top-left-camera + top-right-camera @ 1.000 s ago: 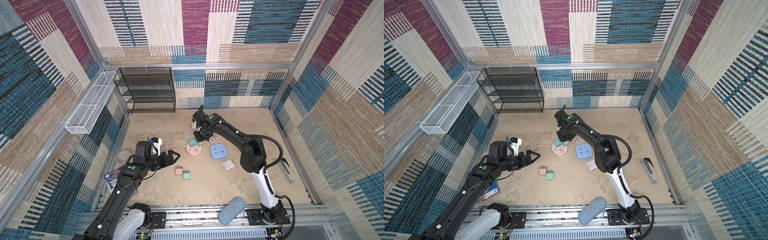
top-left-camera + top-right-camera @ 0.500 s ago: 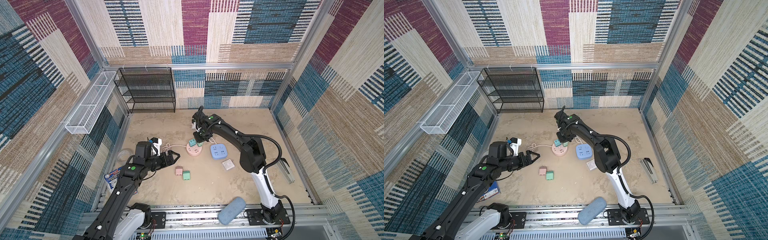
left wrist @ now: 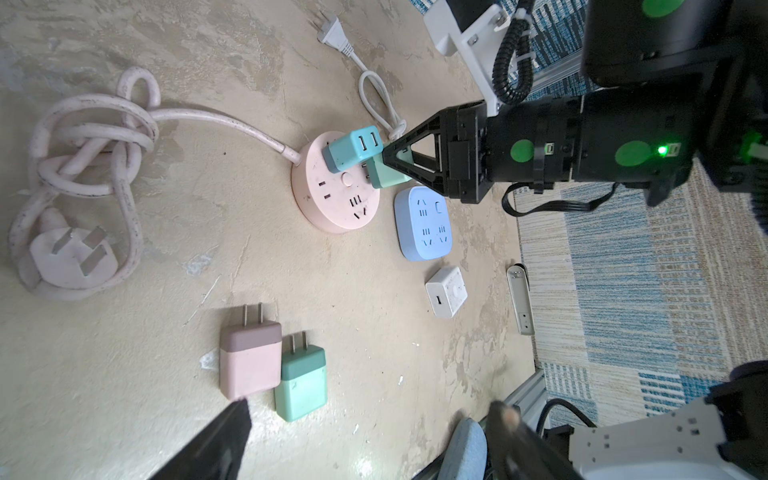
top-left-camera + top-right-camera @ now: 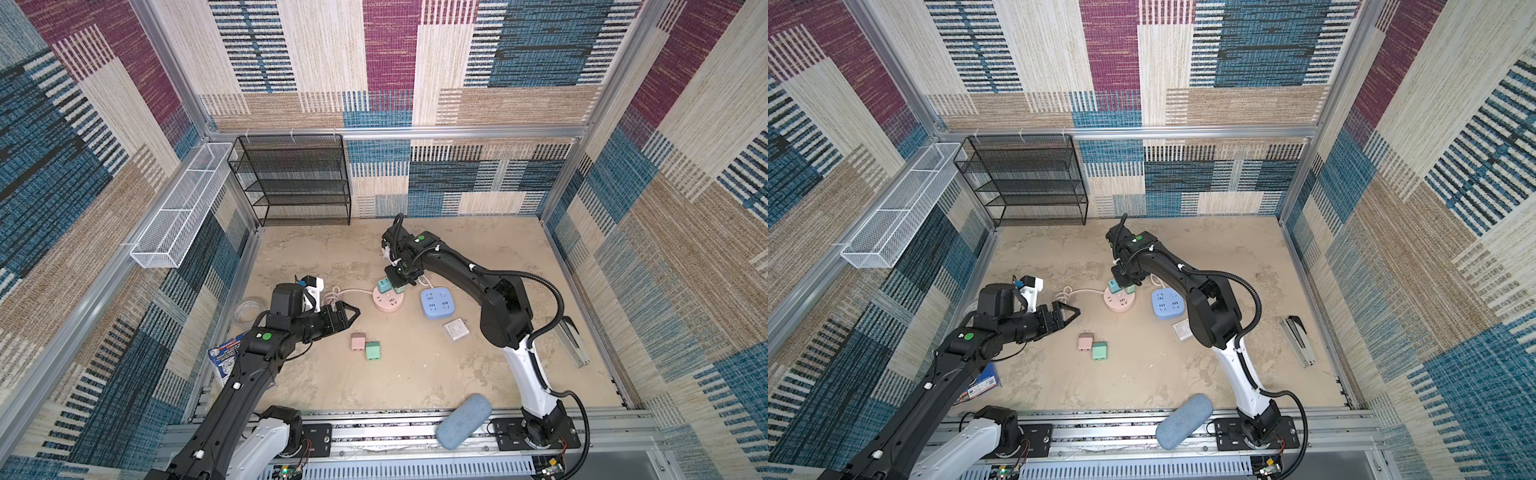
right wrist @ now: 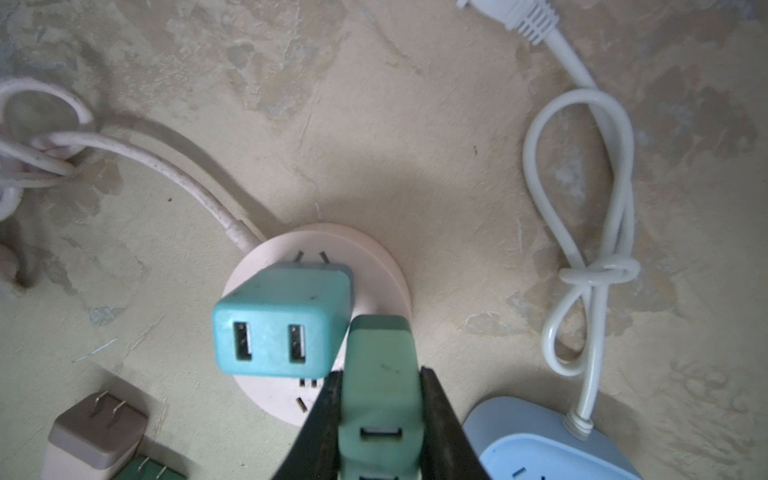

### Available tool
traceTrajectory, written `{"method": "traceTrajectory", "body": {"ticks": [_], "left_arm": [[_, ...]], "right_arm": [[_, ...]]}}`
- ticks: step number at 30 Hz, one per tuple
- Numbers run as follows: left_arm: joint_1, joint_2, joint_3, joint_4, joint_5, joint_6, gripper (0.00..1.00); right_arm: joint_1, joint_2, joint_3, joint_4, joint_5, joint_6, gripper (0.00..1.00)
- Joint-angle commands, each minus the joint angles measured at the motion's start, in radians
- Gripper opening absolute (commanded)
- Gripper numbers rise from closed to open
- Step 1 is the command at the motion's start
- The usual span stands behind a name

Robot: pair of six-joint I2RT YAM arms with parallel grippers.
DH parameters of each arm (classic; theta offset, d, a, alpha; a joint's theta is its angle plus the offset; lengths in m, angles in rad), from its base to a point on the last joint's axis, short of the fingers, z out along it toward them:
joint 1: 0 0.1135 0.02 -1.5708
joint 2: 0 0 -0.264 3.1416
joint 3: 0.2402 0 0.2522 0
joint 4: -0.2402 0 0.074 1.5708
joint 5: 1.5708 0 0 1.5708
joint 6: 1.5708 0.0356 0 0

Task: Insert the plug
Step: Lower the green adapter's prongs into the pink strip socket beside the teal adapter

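Nearest, the left gripper (image 4: 350,314) hangs spread and empty, forearm stretched forward and roughly level, probably standing clear. Farther back, the right gripper (image 5: 380,376), wrist bent straight down, clamps the mint-green plastic charger plug (image 5: 380,340) over the round pink power strip (image 4: 388,301) beside a seated teal two-port charger (image 5: 282,320), likely to drive prongs in vertically; their seating is hidden.

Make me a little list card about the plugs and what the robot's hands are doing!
Right gripper: shut on mint charger
Mint charger: at round pink socket, beside teal charger standing on it; cannot tell if pushed in
Left gripper: open, empty
Lying loose: pink charger, green charger
Nearby: blue socket block
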Motion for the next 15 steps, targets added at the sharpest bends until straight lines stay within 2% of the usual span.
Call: {"method": "traceTrajectory", "body": {"ticks": [1, 6, 13, 15], "left_arm": [[0.001, 0.002, 0.002, 0.033, 0.01, -0.002, 0.93], [0.001, -0.003, -0.002, 0.033, 0.011, -0.003, 0.93], [0.001, -0.006, -0.006, 0.035, 0.011, -0.004, 0.93], [0.001, -0.008, -0.003, 0.032, 0.009, -0.003, 0.93]], "right_arm": [[0.018, 0.052, 0.012, -0.037, -0.007, 0.009, 0.0], [0.035, 0.102, 0.024, -0.052, -0.013, 0.024, 0.0], [0.039, 0.082, 0.021, -0.059, 0.006, 0.052, 0.0], [0.039, 0.059, 0.02, -0.061, 0.005, 0.062, 0.08]]}}
